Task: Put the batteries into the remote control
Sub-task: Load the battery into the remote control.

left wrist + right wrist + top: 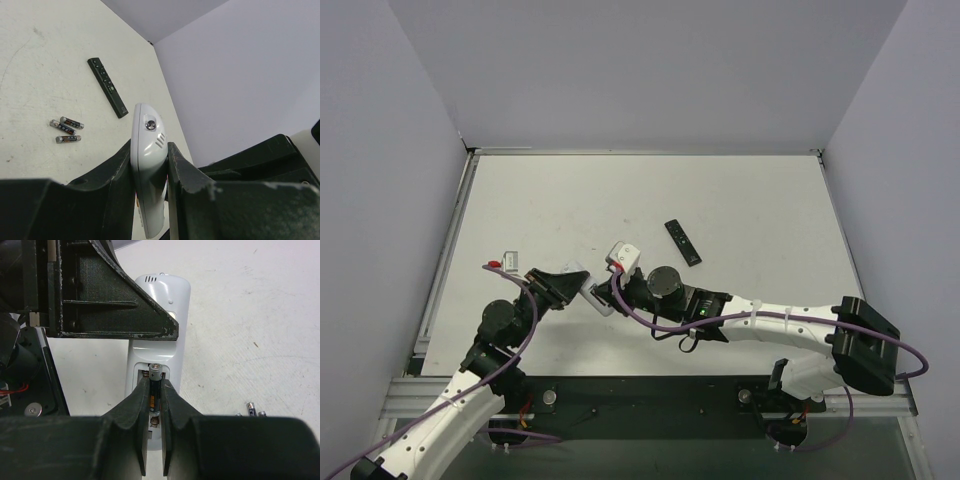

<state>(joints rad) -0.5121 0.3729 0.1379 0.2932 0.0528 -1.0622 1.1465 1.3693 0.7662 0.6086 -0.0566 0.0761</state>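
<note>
My left gripper [150, 150] is shut on the white remote control [147, 130], holding it on edge above the table; in the top view this gripper [582, 285] and the remote control [597, 299] sit at centre left. The remote control [160, 300] shows its back with the battery bay open. My right gripper [155, 383] is shut on one battery [155, 374], which lies lengthwise in the open bay, silvery end toward the remote's top. How deep it sits is hidden by the fingers. Three loose batteries [67, 131] lie on the table.
A slim black remote [683, 242] lies on the table beyond the arms. A small white piece with a red bit [503, 261] at the left is the camera on my left gripper. Grey walls enclose the table, and its left edge has a metal rail [445, 260].
</note>
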